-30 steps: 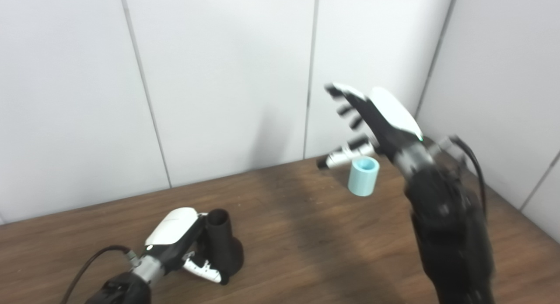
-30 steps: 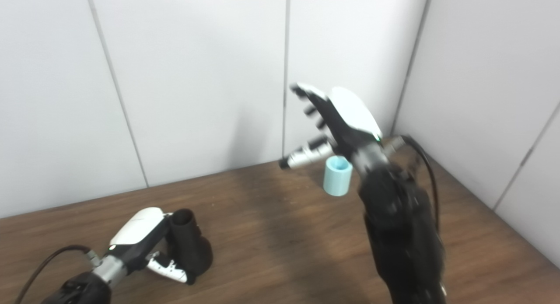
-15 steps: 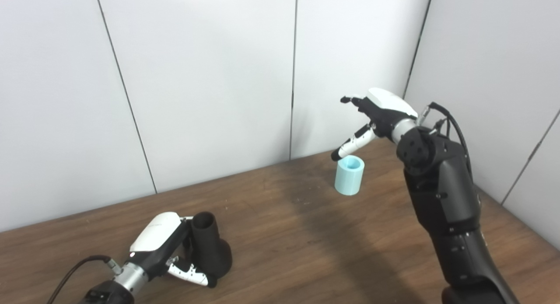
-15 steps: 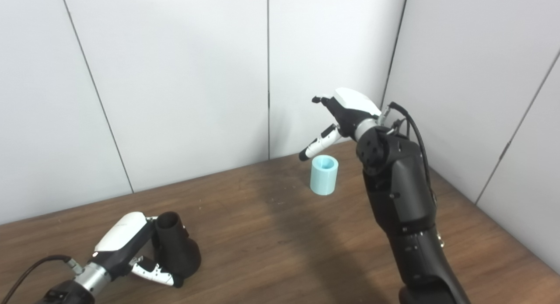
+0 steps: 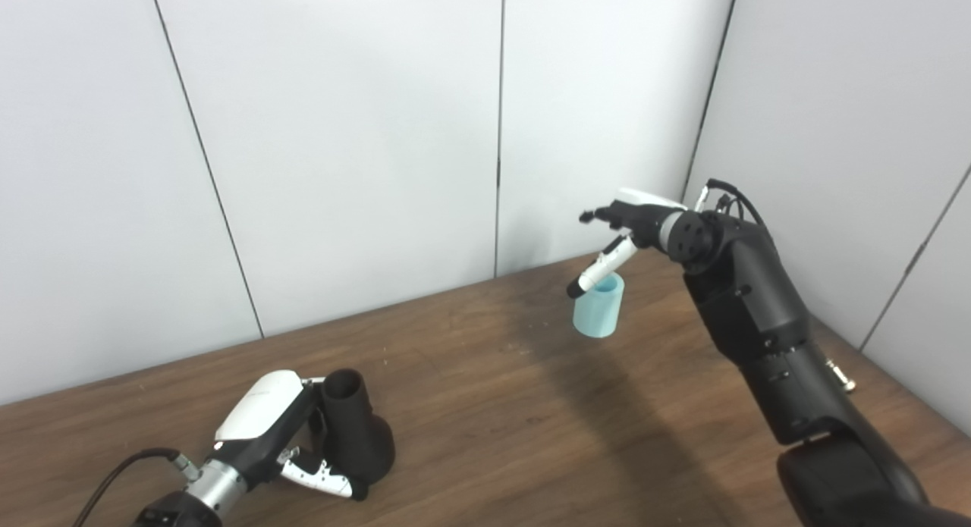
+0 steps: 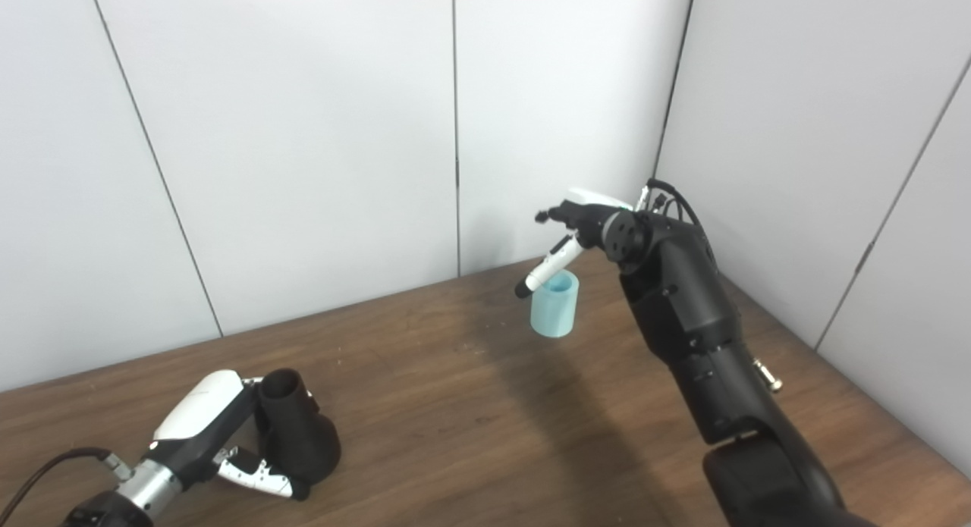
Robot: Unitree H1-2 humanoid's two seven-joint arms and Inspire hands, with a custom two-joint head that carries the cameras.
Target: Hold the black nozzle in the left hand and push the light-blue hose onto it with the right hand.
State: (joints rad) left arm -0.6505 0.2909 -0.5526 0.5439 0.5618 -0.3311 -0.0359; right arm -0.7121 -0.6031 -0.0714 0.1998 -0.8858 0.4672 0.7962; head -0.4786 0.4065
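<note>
The black nozzle (image 5: 355,428) stands upright on its flared base near the front left of the wooden table (image 5: 531,428), open mouth facing up, and the left hand (image 5: 277,436) is wrapped around it from the side, thumb low across the base and the white back of the hand against the neck; the hand looks clamped on it, though the nozzle's base seems to rest on the table, so the hold reads as bracing it in place, not lifting it. That makes sense for the job: an upright, steadied neck gives the hose a fixed target to be pressed onto. The light-blue hose (image 5: 598,307), a short stubby tube, stands on end far across the table near the back right corner, well apart from the nozzle. The right hand (image 5: 618,227) hovers just over it with fingers spread apart and holding nothing, its thumb (image 5: 595,266) angled down toward the rim of the tube; whether the thumb touches the rim cannot be told. The spread looks set to drop around the tube. Judging from this, the grasp of the hose is the step in hand and the joining is not yet begun
</note>
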